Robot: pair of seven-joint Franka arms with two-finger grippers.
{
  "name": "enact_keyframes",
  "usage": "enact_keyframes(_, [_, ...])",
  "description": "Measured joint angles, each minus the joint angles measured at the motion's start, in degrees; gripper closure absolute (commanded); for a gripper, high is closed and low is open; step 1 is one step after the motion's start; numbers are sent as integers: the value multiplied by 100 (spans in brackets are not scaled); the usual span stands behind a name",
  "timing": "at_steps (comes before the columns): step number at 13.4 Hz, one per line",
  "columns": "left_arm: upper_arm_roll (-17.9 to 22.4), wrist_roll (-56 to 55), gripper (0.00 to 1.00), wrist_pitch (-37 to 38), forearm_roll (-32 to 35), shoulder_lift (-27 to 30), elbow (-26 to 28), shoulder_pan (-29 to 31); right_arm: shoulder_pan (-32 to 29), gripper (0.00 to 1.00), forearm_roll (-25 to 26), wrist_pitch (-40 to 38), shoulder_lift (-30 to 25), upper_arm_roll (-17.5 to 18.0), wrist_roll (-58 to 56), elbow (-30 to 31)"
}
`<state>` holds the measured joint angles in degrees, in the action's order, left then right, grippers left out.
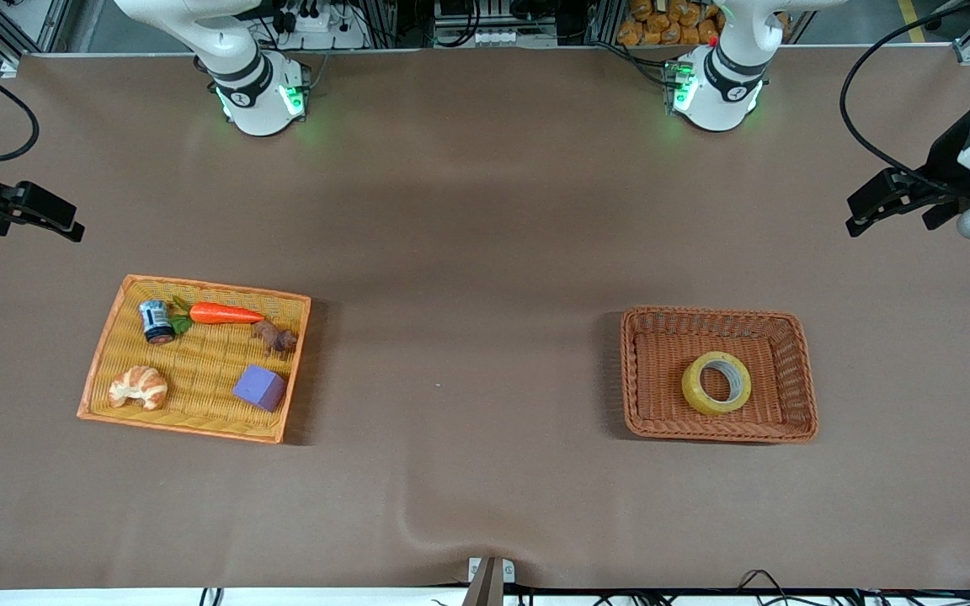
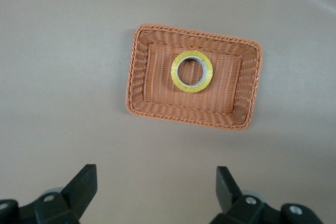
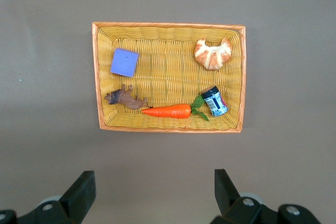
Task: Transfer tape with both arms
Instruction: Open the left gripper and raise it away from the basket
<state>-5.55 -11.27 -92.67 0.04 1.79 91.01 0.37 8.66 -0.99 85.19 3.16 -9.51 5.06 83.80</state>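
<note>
The tape [image 2: 191, 71] lies flat in the brown basket [image 2: 140, 85], below and to one side of the left gripper [image 2: 156, 192], which hangs wide open and empty. It should move across until it is over the tape, then drop straight down and pinch one side of the ring. The right gripper [image 3: 155, 192] waits open and empty over the yellow tray [image 3: 97, 77].

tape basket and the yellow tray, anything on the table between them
Nothing: in the front view the stretch of brown table between the brown basket holding the tape and the yellow tray is bare.

A brown table [image 1: 468, 252] carries a yellow tray [image 1: 106, 337] and a brown basket [image 1: 792, 370], well apart.
</note>
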Motion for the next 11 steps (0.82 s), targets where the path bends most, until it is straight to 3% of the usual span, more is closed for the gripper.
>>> enact_keyframes(11, [-35, 3, 0, 585, -5, 21, -130, 13, 6, 0, 0, 4, 0, 6, -2, 0])
